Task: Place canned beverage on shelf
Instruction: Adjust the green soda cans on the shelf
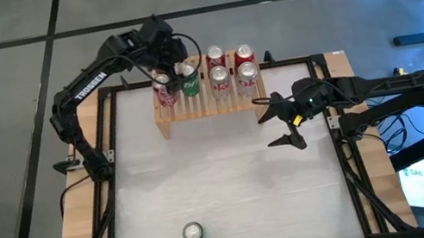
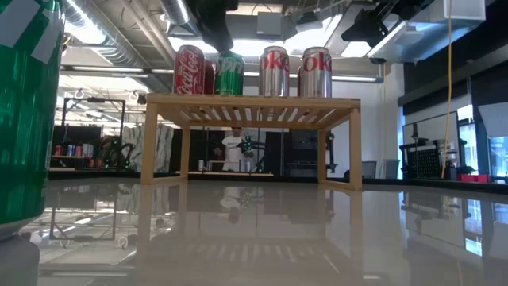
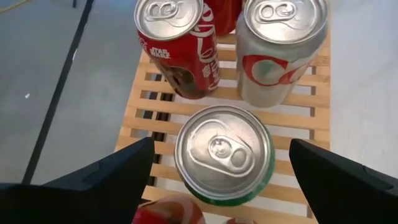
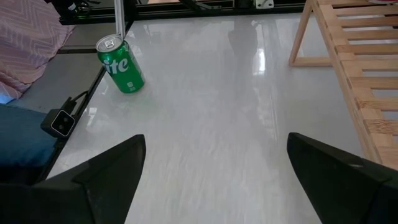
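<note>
Green can (image 3: 224,154) silver-topped, upright on slatted wood shelf (image 3: 155,106); left end effector (image 3: 221,168) open just above it; right end effector (image 1: 285,127) open.

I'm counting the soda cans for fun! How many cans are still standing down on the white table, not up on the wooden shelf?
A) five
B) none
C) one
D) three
C: the high view shows just one green can on the table, near its front edge, far from the shelf; every other can stands on the shelf's slats.
</note>
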Robot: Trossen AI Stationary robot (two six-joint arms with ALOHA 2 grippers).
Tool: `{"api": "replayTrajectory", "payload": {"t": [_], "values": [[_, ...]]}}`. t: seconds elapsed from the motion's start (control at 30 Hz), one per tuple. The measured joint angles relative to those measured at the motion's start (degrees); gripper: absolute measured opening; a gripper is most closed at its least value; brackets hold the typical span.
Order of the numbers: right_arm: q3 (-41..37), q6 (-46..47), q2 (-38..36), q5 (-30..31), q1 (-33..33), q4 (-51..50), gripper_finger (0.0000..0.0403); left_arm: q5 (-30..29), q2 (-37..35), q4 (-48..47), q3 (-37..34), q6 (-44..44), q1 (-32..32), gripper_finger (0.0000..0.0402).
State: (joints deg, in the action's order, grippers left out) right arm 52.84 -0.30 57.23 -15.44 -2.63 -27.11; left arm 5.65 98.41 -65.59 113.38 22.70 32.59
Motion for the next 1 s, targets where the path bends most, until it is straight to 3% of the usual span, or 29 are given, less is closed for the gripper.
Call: {"api": "replayTrajectory", "payload": {"t": [0.43, 1.0], "values": [[0.0, 0.0, 0.01, 0.0, 0.02, 0.01, 0.0386, 2.89, 0.0, 3.26, -4.84, -0.02, 1.96, 0.0366], [0.0, -0.02, 0.01, 0.0, 0.01, 0.0, 0.0386, 2.14, -0.02, 7.05, -6.03, 0.44, 2.17, 0.0349]]}}
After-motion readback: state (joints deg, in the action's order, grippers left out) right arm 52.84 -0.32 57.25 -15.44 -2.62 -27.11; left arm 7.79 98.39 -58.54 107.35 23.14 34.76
